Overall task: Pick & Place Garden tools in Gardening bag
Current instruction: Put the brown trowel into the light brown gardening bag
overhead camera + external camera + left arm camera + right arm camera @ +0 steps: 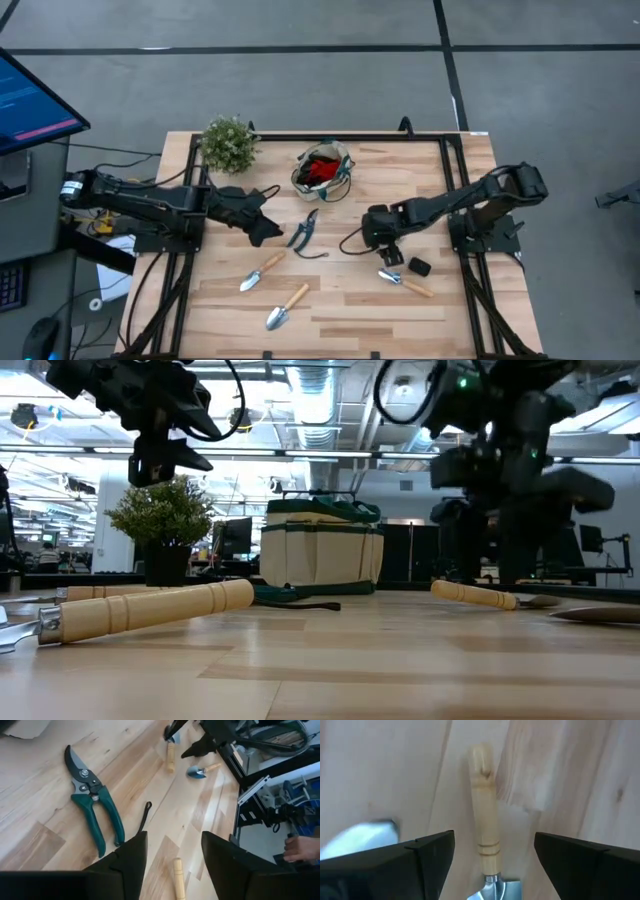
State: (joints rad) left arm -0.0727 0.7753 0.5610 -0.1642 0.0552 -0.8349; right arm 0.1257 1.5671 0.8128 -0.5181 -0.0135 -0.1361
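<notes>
Garden tools lie scattered over the wooden bench (350, 300) in the high view: dark-handled pruning shears (306, 232) near the middle, two wooden-handled trowels (262, 271) (286, 307) toward the front left, and a third trowel (404, 283) at the front right beside a small black lump (419, 267). Red gloves (320, 168) sit inside the gardening bag (322, 171), which stands at the back of the bench just right of the bushy green plant (229, 143). The left end effector (268, 226) hangs just left of the shears, and the right end effector (390, 255) hangs over another trowel's handle, behind the third trowel's head.

From the low view, the beige bag (322, 548) with green trim stands upright at the back, the plant (166, 525) to its left. One wooden handle (150, 610) lies close in the foreground, another handle (474, 594) farther right. Both arms hang above the bench, clear of its surface.

In the left wrist view, the left end effector (172, 857) has its fingers spread apart and holds nothing; the green-handled shears (90, 800) lie flat on the bench ahead of it, blades closed. A trowel handle tip (178, 877) shows between the fingers. A person's hand (302, 850) shows beyond the bench edge.

In the right wrist view, the right end effector (494, 850) is spread wide, fingers on either side of the trowel's wooden handle (485, 822) without touching it. The trowel lies flat on the bench.
</notes>
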